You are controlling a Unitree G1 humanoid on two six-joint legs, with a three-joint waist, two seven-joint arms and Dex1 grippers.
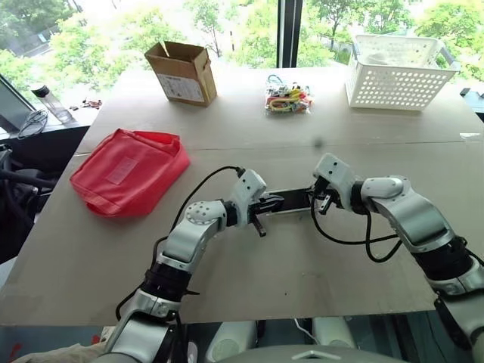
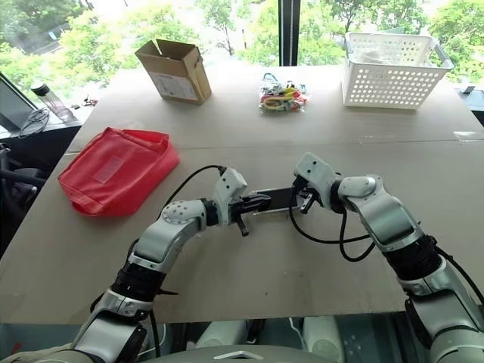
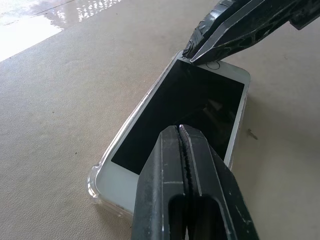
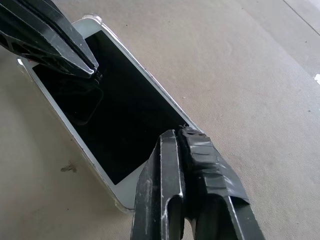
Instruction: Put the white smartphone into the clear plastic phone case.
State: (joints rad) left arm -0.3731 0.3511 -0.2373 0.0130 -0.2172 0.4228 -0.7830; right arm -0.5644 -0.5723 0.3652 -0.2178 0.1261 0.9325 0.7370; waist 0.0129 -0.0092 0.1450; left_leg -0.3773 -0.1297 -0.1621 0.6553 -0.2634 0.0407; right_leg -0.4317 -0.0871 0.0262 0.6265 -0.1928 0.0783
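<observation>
Left wrist view shows the white smartphone (image 3: 190,107) lying screen-up on the bench (image 3: 60,100), seated in the clear plastic phone case (image 3: 102,187), whose glossy rim wraps its corners. The left pincer (image 3: 184,131), fingers pressed together, rests its tips on the dark glass. The right pincer (image 3: 192,52), likewise closed, touches the opposite end.

White smartphone (image 3: 150,165) with black screen in a clear plastic phone case (image 3: 95,182); red bag (image 1: 128,171), brown cardboard box (image 1: 181,72), white perforated basket (image 1: 397,72), beige table (image 1: 302,257).
</observation>
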